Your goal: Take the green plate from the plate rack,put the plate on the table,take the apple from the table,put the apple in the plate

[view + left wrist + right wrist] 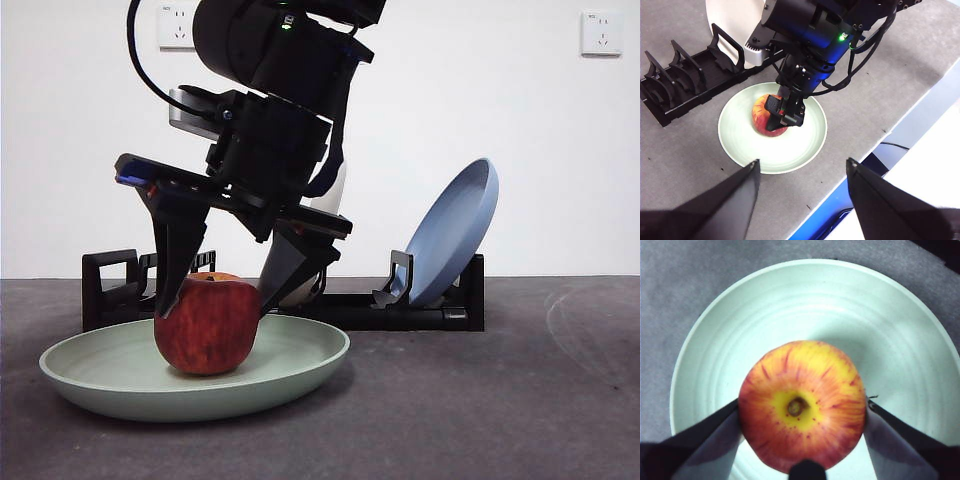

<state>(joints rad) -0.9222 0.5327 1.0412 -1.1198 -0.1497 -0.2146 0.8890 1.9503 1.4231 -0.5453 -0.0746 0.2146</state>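
Right gripper [222,300] reaching steeply down from twelve o'clock, jaws closed against the apple [207,326] at its nine and three o'clock sides; left gripper [802,172] held high and well apart, jaws spread wide, gripping nothing.

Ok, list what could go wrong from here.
1. The apple sits near the middle of the green plate; once let go, it may roll toward the rim.
2. The right pincer flanks the apple closely, so lifting before opening wider could drag it out.
3. The plate rack stands close behind; a backward retreat might hit it.
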